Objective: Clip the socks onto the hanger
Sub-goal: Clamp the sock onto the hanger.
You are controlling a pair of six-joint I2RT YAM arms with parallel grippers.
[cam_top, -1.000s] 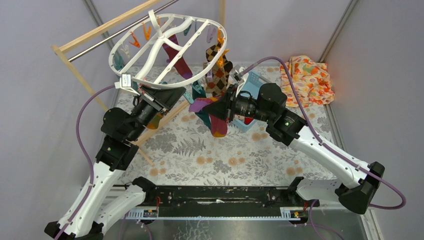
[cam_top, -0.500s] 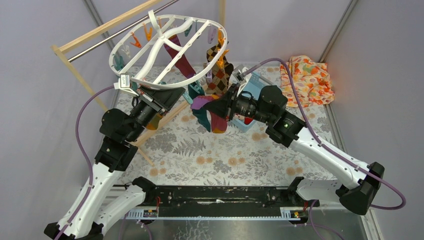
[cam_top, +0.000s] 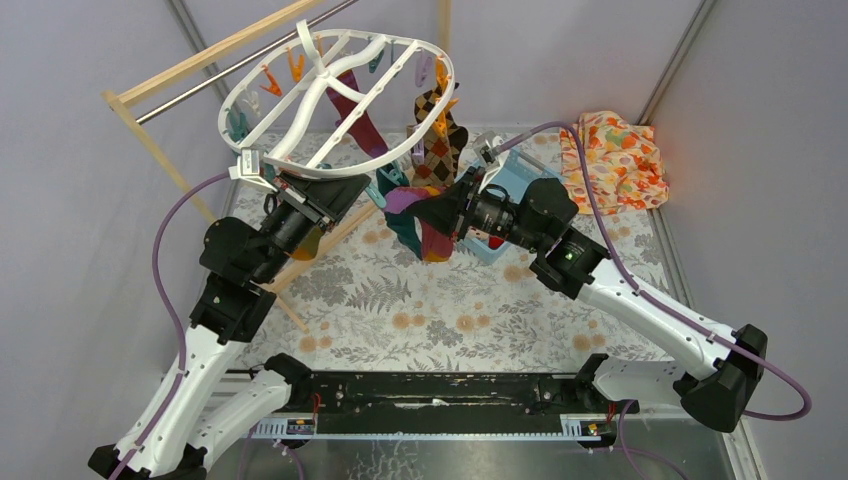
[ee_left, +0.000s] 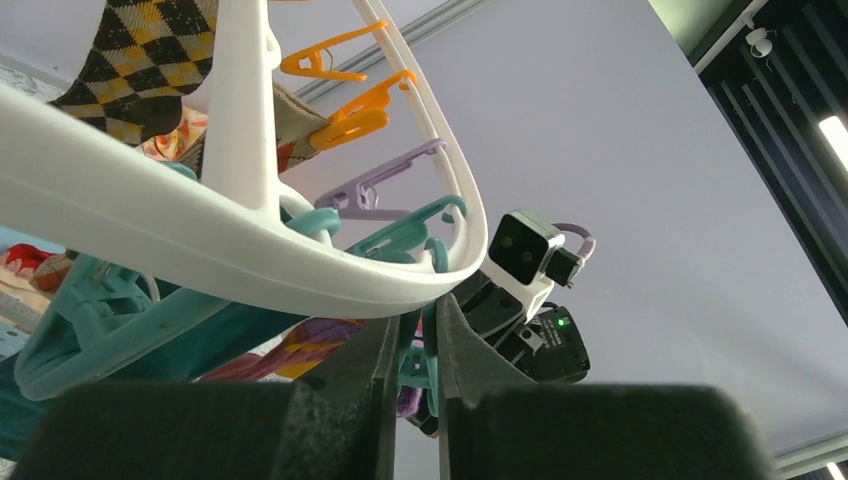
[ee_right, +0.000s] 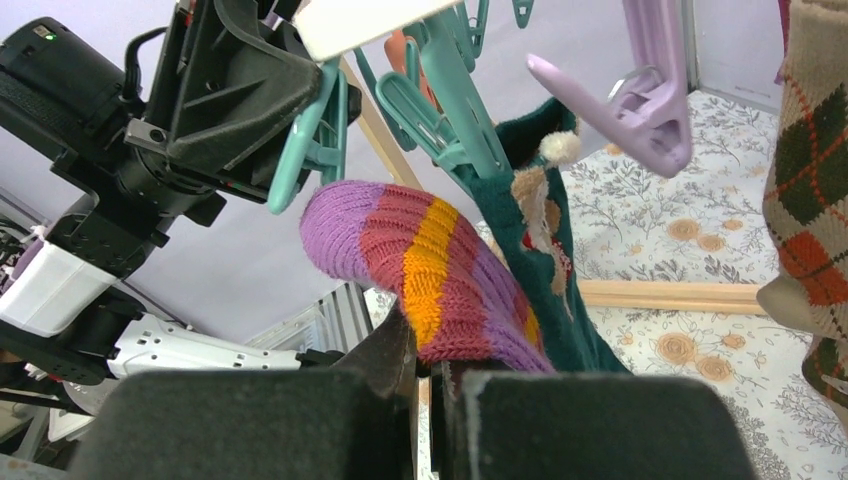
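The white oval hanger (cam_top: 335, 100) hangs tilted at the back left, its rim also in the left wrist view (ee_left: 200, 240). An argyle sock (cam_top: 435, 140), a maroon sock (cam_top: 360, 125) and a teal sock (cam_top: 405, 232) hang from its pegs. My left gripper (cam_top: 350, 188) is under the rim, shut on a teal peg (ee_left: 418, 345), which also shows in the right wrist view (ee_right: 310, 135). My right gripper (cam_top: 445, 212) is shut on a purple, maroon and orange striped sock (ee_right: 430, 275), whose toe is just below that peg.
A wooden rack with a metal rod (cam_top: 200, 60) stands at the back left, its base bar (ee_right: 680, 295) on the floral table. A light blue basket (cam_top: 505, 170) and an orange floral cloth (cam_top: 610, 160) lie at the back right. A lilac peg (ee_right: 640, 100) dangles nearby.
My right gripper has carried the striped sock up and a little left, toward the teal peg. The left gripper and the hanger have barely moved.
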